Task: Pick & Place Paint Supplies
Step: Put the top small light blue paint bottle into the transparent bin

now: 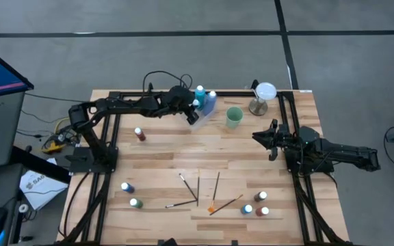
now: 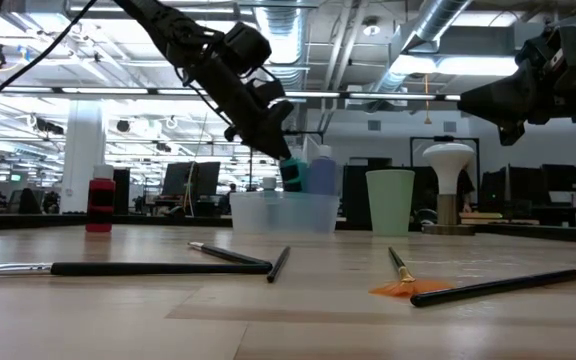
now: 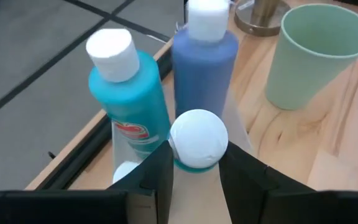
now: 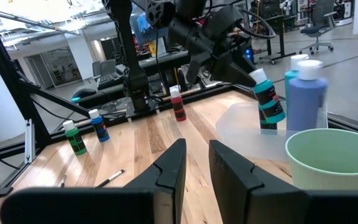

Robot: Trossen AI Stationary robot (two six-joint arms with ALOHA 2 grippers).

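Note:
My left gripper [image 1: 194, 109] reaches over the clear tray [image 4: 244, 127] at the table's far edge and is shut on a small teal bottle [image 4: 268, 102]. A taller teal bottle [image 3: 131, 93] and a blue bottle [image 3: 204, 59] stand in the tray behind it, and one more white cap [image 3: 125, 172] shows beneath. My right gripper [image 4: 196, 149] hovers open above the table's right side, touching nothing. A red bottle [image 1: 139, 134], a blue one [image 1: 126, 186] and a green one [image 1: 135, 203] stand on the left. Several paintbrushes [image 1: 198, 193] and three more bottles [image 1: 255, 205] lie toward the near edge. My left gripper pinches the small teal bottle between its two fingers [image 3: 160, 171] at the top, just under the white cap [image 3: 197, 138]. The fingers slant down from above and from the table's left. The bottle hangs tilted, its base [image 4: 267, 124] at about the tray's rim; whether it rests there I cannot tell.
A pale green cup [image 1: 234, 117] stands right of the tray, with a white-topped stand [image 1: 264, 96] behind it at the far right corner. Bare wood [image 1: 204, 154] lies between the tray and the brushes. Black frame rails [image 1: 108, 137] run along both sides.

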